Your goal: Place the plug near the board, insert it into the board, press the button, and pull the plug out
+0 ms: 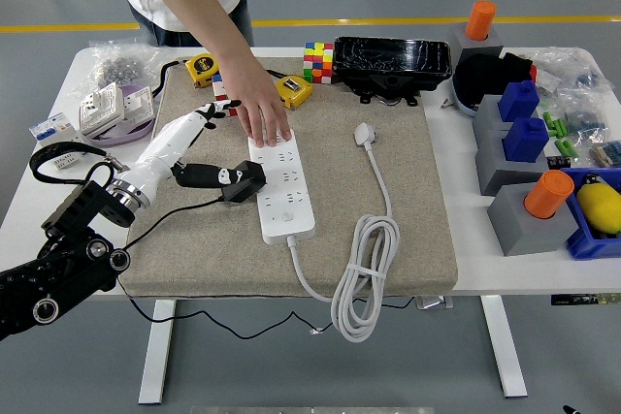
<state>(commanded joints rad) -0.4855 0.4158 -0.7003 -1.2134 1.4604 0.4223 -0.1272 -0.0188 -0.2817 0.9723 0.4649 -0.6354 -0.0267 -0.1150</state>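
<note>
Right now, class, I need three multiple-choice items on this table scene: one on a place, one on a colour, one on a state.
1. Where does the person's hand rest?
A. on the power strip's far end
B. on the coiled cable
C. on the blue bin

2. What colour is the power strip?
A. black
B. white
C. orange

3. What does the left hand hold?
A. nothing
B. the white plug
C. the black plug

Answers: 1 A, the palm presses the strip's top end. 2 B, its body is plain white. 3 A, thumb and fingers stand apart beside the strip.
</note>
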